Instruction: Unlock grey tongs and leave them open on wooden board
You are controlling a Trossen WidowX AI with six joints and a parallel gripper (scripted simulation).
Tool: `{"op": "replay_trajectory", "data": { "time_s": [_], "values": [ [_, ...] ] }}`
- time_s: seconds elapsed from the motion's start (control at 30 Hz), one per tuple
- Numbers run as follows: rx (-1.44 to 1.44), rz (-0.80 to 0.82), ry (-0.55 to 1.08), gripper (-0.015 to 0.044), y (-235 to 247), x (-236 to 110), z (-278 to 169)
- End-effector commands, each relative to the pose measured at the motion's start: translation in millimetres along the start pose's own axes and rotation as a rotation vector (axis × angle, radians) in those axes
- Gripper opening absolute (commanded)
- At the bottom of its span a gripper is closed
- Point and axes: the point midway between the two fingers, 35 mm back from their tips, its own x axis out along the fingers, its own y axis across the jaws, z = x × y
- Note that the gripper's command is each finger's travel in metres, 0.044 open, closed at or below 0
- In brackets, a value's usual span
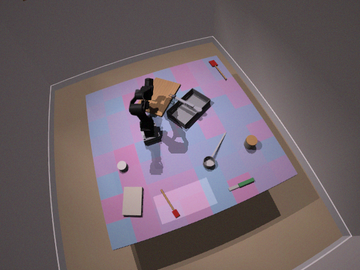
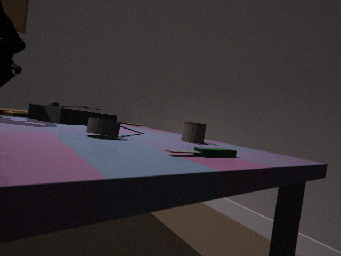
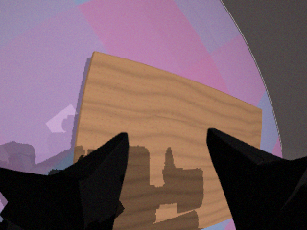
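Note:
The grey tongs [image 1: 187, 103] [image 2: 72, 106] lie closed across the dark roasting tin [image 1: 200, 97] [image 2: 68, 114] at the back of the table. The wooden board [image 1: 167, 87] [image 3: 173, 109] [image 2: 10, 111] lies just left of the tin. My gripper [image 3: 168, 137] [image 1: 148, 83] is open and empty. It hangs high above the board and looks down on it, to the left of the tin and apart from the tongs. In the exterior view only a dark part of the arm [image 2: 8, 52] shows at the top left.
On the checked cloth lie a red spatula [image 1: 215, 66] at the back right, a long-handled pan [image 1: 210, 161] [image 2: 103, 126], a wooden cylinder [image 1: 250, 141] [image 2: 193, 132], a green-handled knife [image 1: 242, 183] [image 2: 214, 152], a white puck [image 1: 121, 165], a pale block [image 1: 132, 201] and a second red spatula [image 1: 170, 203].

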Motion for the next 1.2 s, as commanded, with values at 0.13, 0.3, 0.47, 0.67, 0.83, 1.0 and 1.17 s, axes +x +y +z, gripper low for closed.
{"op": "replay_trajectory", "data": {
  "time_s": [0.13, 0.3, 0.47, 0.67, 0.83, 1.0, 1.17],
  "values": [
    [0.179, -0.119, 0.351, 0.0260, -42.4, -38.1, -127.3],
    [0.281, -0.139, 0.547, 0.0260, -41.9, -74.6, -197.7],
    [0.332, -0.139, 0.639, 0.0260, -35.6, -95.1, -229.7],
    [0.332, -0.139, 0.639, 0.0260, -35.6, -95.1, -229.7],
    [0.332, -0.134, 0.639, 0.0260, -28.4, -96.3, -225.7],
    [0.332, -0.134, 0.639, 0.0260, -28.9, -94.3, -227.4],
    [0.332, -0.135, 0.639, 0.0260, -30.0, -88.6, -232.4]
  ]
}}
